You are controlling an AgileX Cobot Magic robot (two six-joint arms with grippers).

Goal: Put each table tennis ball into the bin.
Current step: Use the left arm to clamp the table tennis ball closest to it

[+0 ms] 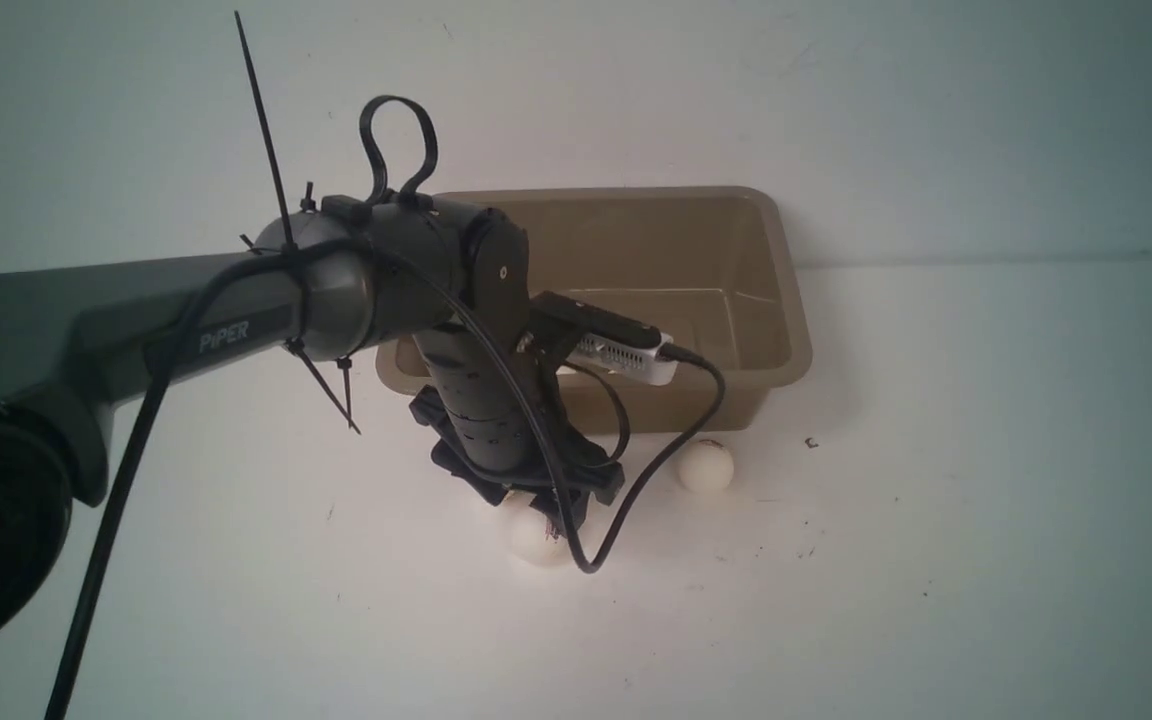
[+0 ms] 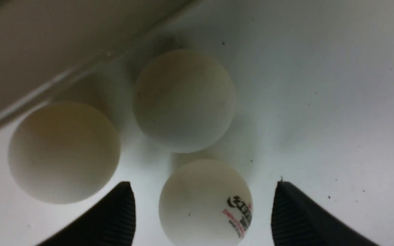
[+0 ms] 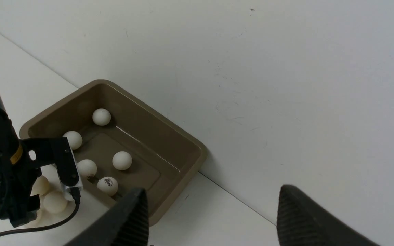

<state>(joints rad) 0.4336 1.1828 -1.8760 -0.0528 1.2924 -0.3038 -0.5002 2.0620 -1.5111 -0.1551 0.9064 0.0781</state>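
Observation:
The tan-brown bin (image 1: 636,240) stands against the back wall. In the right wrist view the bin (image 3: 180,150) holds several white balls, one of them (image 3: 121,160) near its middle. My left gripper (image 1: 546,510) points down at the table just in front of the bin. It is open (image 2: 204,183), with a logo-printed ball (image 2: 204,201) between its fingers (image 2: 115,218), not touching either. Two more balls (image 2: 183,100) (image 2: 63,152) lie beyond it by the bin's wall (image 2: 46,44). Another ball (image 1: 705,465) lies on the table to the right. My right gripper (image 3: 212,189) is open and empty, high above the table.
The white table meets a white wall right behind the bin. The left arm's black cable (image 1: 636,480) loops down to the table between the gripper and the lone ball. The right arm is out of the front view.

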